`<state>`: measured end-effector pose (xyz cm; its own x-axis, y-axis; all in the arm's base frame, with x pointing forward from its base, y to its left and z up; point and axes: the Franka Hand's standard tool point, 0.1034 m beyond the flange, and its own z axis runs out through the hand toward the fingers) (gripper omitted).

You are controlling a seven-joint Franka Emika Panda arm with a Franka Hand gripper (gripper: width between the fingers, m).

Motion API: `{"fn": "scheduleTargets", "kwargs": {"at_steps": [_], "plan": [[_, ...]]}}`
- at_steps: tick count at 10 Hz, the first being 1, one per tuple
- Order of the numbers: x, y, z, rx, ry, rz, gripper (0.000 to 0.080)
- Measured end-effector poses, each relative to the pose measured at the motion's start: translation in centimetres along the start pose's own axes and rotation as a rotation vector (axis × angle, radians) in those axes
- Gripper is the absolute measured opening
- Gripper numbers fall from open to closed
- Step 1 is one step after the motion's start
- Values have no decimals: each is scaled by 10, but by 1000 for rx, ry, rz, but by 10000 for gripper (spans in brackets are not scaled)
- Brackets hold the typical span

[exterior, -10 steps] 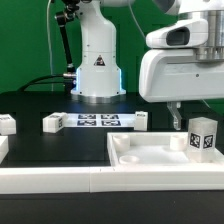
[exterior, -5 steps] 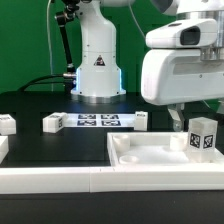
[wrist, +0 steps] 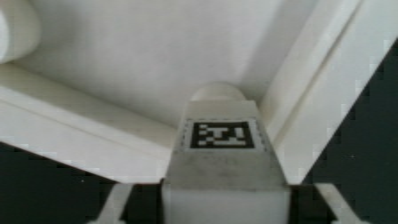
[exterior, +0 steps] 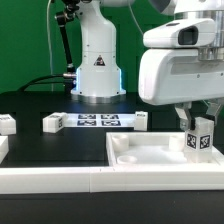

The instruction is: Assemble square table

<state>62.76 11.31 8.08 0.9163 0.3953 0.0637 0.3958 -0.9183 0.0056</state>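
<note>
The square table top [exterior: 150,152], a white tray with a raised rim, lies at the front on the exterior view's right. My gripper [exterior: 198,120] hangs over its right end, shut on a white block leg [exterior: 200,138] that shows black-and-white tags and stands in the tray's near right corner. In the wrist view the leg [wrist: 222,140] fills the gap between my fingers [wrist: 128,200], with the top's rim and inner face [wrist: 107,100] behind it. Three more legs lie on the black table: one [exterior: 6,124] at the far left, one [exterior: 52,122] and one [exterior: 143,120].
The marker board [exterior: 98,121] lies flat between two of the loose legs, in front of the arm's white base [exterior: 97,70]. A long white rail [exterior: 60,182] runs along the front edge of the black surface.
My gripper and the leg in it have shifted slightly to the exterior view's left over the table top. The loose legs have not moved.
</note>
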Motion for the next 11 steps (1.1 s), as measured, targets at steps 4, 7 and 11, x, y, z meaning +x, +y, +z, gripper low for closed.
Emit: {"fn": "scheduleTargets", "kwargs": {"at_steps": [4, 7, 11], "plan": [[0, -1, 0, 7, 7, 318, 294], [0, -2, 0, 22, 11, 595, 294], [2, -6, 1, 32, 10, 1056, 294]]}}
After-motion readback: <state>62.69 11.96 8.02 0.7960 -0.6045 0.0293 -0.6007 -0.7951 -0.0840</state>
